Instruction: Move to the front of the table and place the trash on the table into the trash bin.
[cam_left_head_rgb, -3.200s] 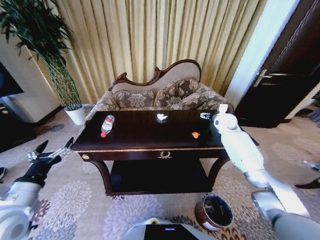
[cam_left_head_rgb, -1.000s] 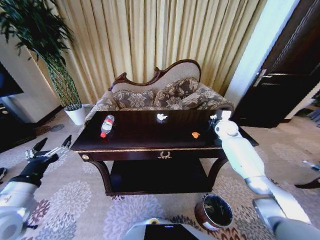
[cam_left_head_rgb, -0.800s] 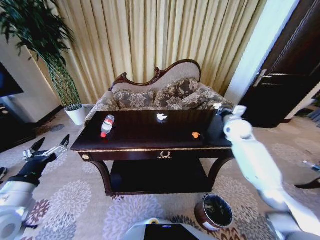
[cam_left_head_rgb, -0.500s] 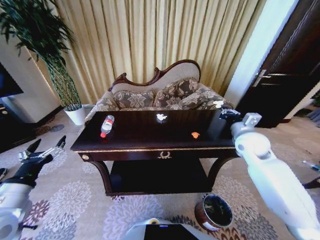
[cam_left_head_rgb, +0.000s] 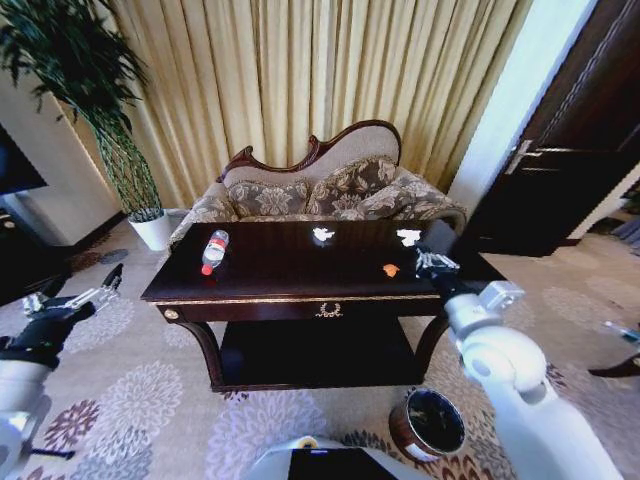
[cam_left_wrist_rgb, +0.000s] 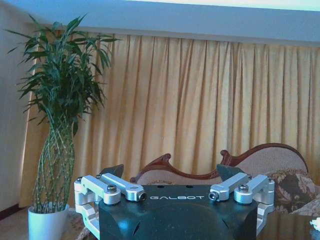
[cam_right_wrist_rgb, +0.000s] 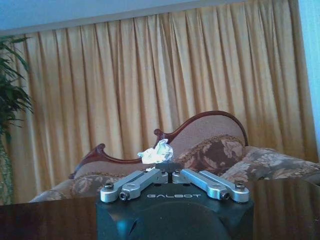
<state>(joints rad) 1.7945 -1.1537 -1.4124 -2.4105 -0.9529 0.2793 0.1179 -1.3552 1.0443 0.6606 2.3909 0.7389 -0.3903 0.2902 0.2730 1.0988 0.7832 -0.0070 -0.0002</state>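
Trash is lying scattered on the table (cam_left_head_rgb: 290, 275): the clear bottle (cam_left_head_rgb: 213, 250) on its side near my left end, a white crumpled scrap (cam_left_head_rgb: 323, 235) toward the far edge at the middle, and a tiny orange piece (cam_left_head_rgb: 391, 269) nearer the front. My right gripper (cam_left_head_rgb: 433, 263) is hovering over the table's right end, just beside the orange piece; its jaws are closed on a second white scrap, and in the right wrist view the scrap (cam_right_wrist_rgb: 156, 152) is showing at their tips. My left gripper (cam_left_head_rgb: 70, 300) is hanging spread wide over the carpet, well left of the table. Trash bin (cam_left_head_rgb: 428, 423) is standing on the floor by the table's right front leg
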